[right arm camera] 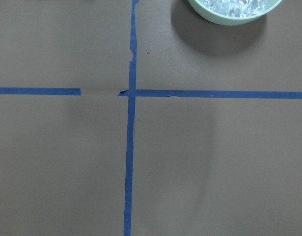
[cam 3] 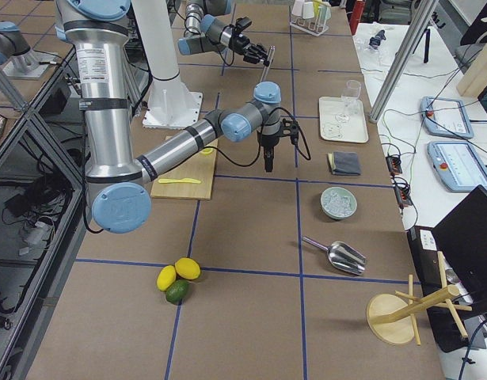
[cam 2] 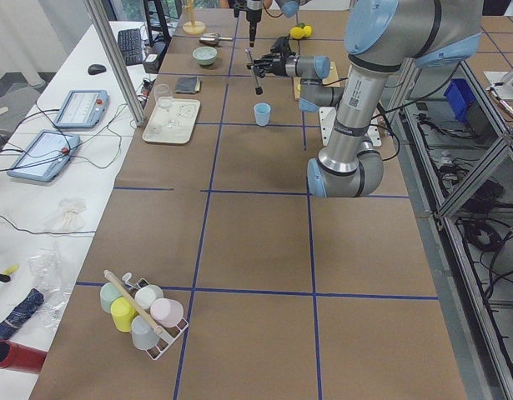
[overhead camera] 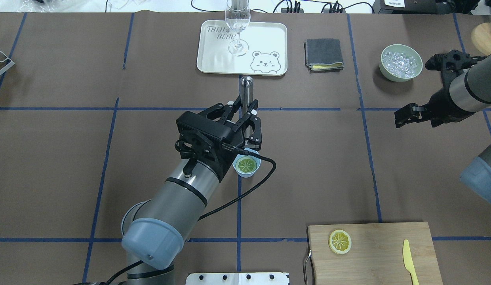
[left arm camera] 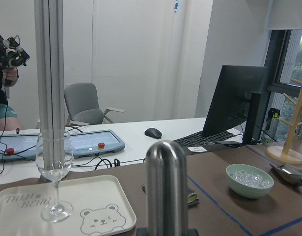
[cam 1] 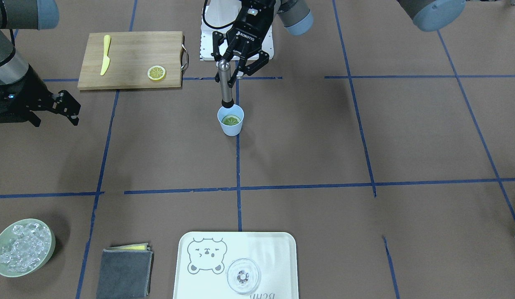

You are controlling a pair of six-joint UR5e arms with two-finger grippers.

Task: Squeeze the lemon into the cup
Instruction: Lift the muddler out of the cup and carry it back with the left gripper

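We judge step: press lemon (cam 1: 231, 120) in cup (cam 1: 231, 129) | left gripper (cam 1: 229, 71) grasps metal pestle (cam 1: 226, 87) over it | right gripper (cam 1: 56, 119) released | next: straight downward push

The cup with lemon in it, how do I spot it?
Find the middle of the brown table. At the tip of the metal rod in the left gripper stands a small light-blue cup. It alone holds a lemon slice; the other slice lies on the wooden board.
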